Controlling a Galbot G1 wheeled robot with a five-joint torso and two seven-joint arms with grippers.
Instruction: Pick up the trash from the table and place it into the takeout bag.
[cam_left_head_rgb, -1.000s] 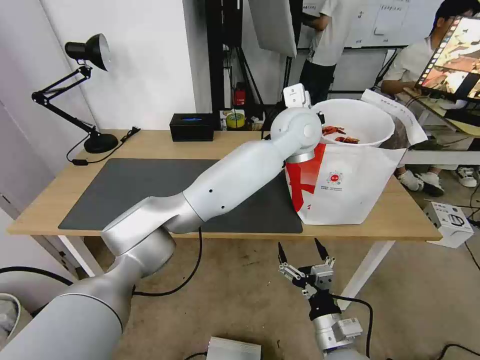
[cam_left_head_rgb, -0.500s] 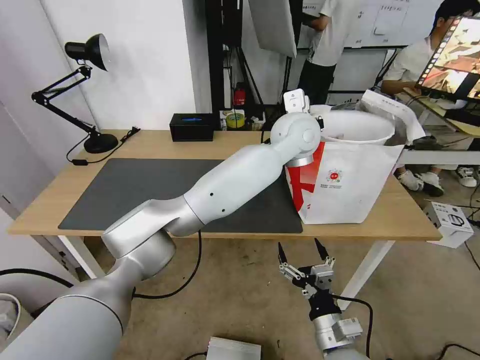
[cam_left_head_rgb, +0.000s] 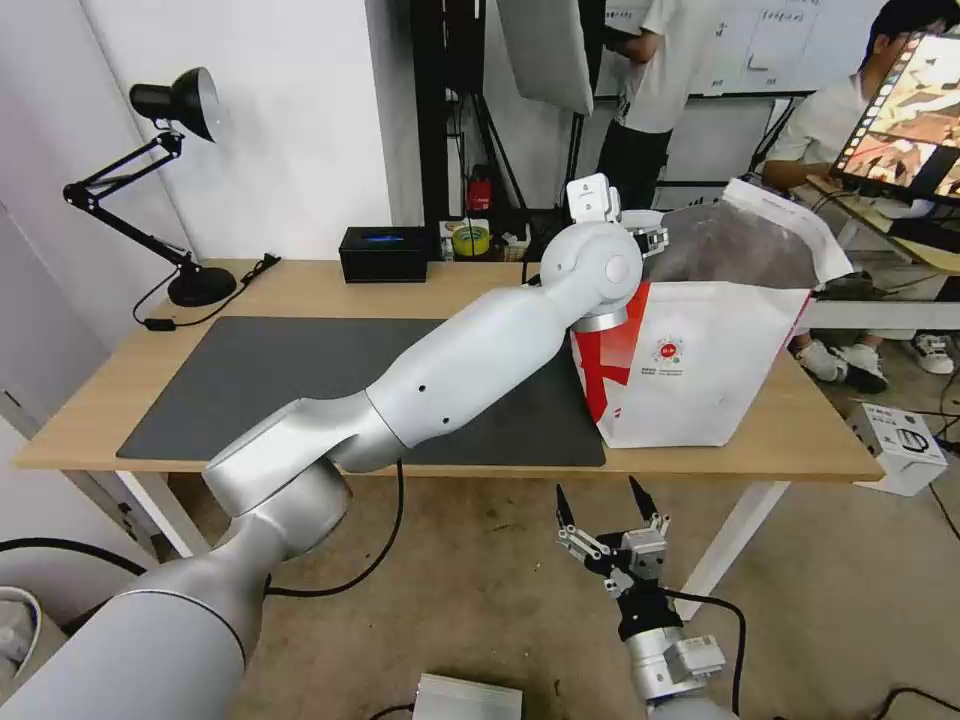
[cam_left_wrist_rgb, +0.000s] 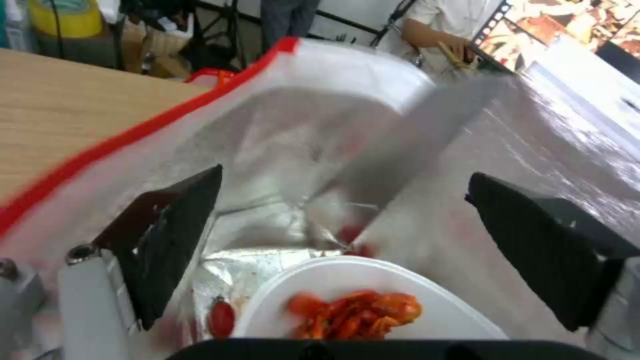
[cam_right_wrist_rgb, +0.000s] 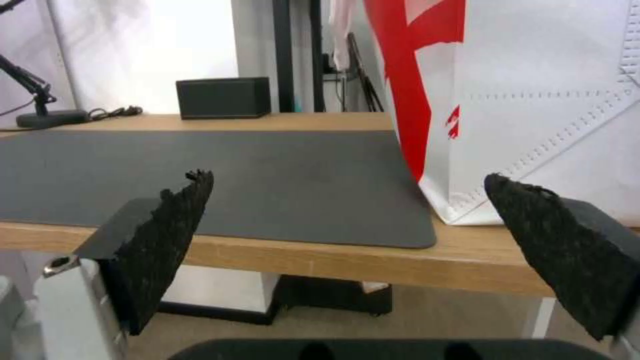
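Now left gripper (cam_left_wrist_rgb: 340, 220), fingers apart, hangs over the takeout bag (cam_left_head_rgb: 700, 370); white bowl (cam_left_wrist_rgb: 373, 300) inside lower-centre looks light, spill-prone, rim-grip only. Right gripper (cam_left_head_rgb: 600, 507) idles spread, bottom centre.

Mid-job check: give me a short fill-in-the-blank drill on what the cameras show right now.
1. The white bowl of red shells lies inside the ____.
2. The left gripper, above the bag's mouth, has its fingers ____.
3. The right gripper hangs below the ____ edge, open.
4. The black tissue box sits on the table beside the dark grey ____.

Missing words: takeout bag; open; table's; mat
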